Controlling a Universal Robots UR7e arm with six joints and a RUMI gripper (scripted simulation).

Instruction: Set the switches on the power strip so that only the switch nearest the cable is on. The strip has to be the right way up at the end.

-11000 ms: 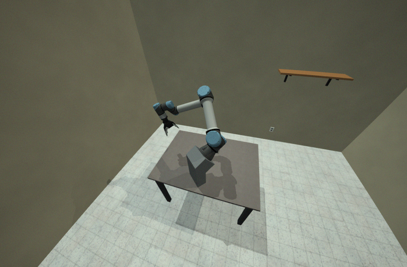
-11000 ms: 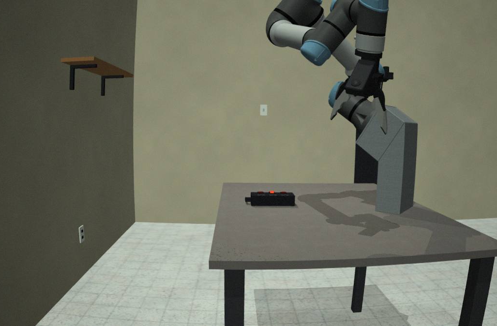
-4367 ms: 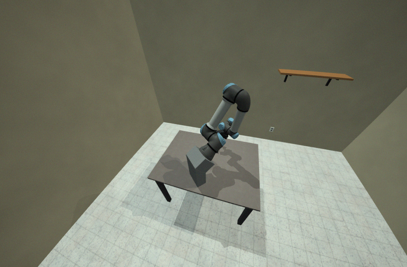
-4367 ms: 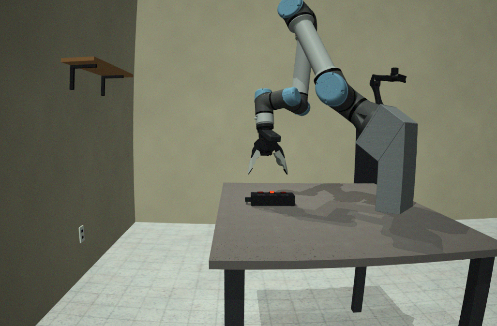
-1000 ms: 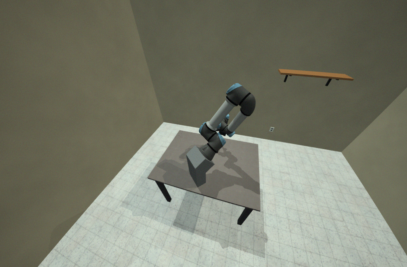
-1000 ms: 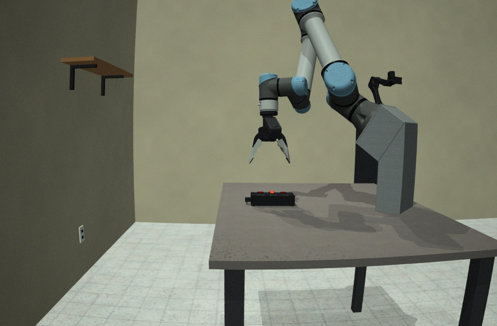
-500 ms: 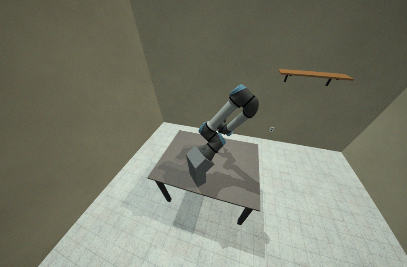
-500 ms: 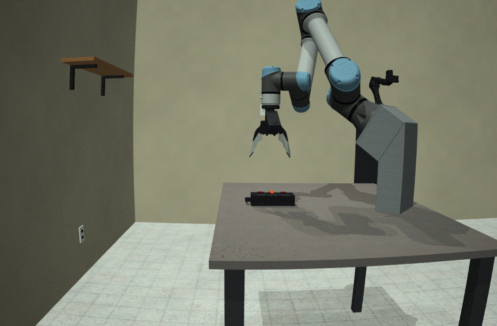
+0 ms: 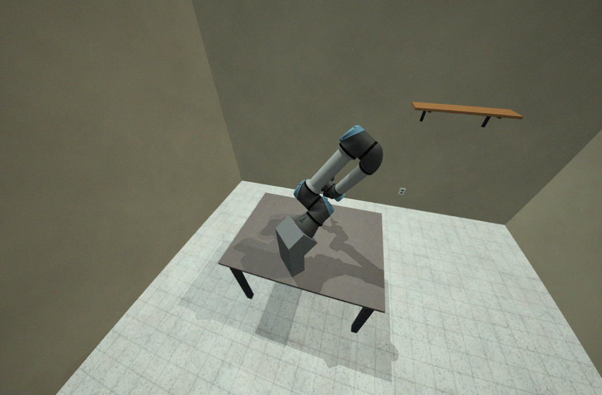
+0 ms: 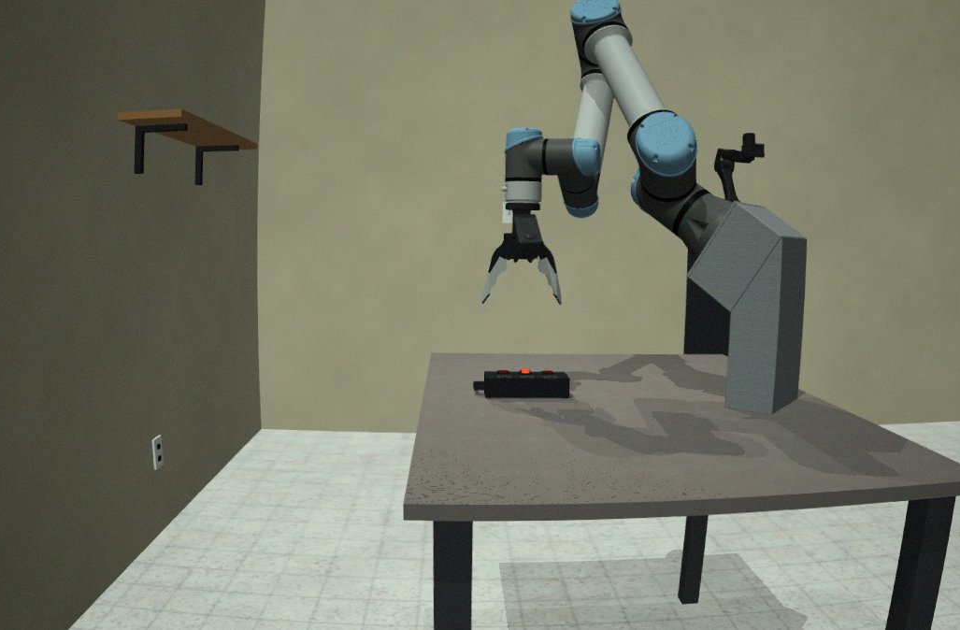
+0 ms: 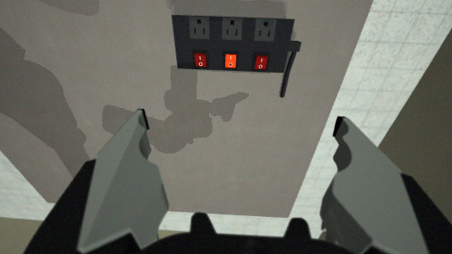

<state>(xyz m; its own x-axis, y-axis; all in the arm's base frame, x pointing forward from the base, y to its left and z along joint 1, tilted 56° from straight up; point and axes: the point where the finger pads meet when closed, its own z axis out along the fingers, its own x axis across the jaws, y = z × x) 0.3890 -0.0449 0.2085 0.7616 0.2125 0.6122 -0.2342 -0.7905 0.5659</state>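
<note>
A black power strip (image 11: 233,43) lies face up on the grey table, with three sockets and three red switches. Its short cable (image 11: 287,72) leaves at the right end in the wrist view. The middle switch (image 11: 230,61) glows bright orange-red. The left switch (image 11: 200,60) and the right switch (image 11: 260,62), the one nearest the cable, are darker red. In the exterior view the strip (image 10: 523,383) sits near the table's far left edge. My gripper (image 10: 522,293) hangs well above it, pointing down, open and empty. It also shows in the wrist view (image 11: 240,124). The arm hides the strip in the top view.
The arm's grey pedestal (image 10: 755,311) stands on the table at the right. The table's edge (image 11: 333,110) runs close to the strip's cable end, with tiled floor beyond. A wooden shelf (image 10: 183,130) hangs on the left wall.
</note>
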